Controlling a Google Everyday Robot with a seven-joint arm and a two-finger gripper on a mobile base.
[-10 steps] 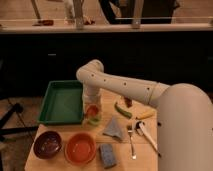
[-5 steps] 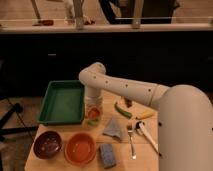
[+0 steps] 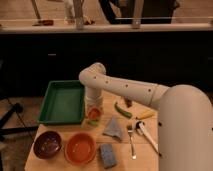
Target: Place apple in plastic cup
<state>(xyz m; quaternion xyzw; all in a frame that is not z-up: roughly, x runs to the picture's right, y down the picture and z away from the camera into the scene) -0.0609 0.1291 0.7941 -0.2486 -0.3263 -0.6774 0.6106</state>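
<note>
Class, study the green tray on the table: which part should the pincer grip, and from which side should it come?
Grip the green tray by its raised right rim, coming from above: the rim is thin and upright, and the pincer, shut, is beside it over the plastic cup.

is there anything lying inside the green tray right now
No, the green tray shows only its bare floor; the gripper is beside it, over the plastic cup.

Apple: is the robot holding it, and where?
It seems so: the gripper, shut, is over the plastic cup with the apple at its tip. Which part it holds cannot be told.
</note>
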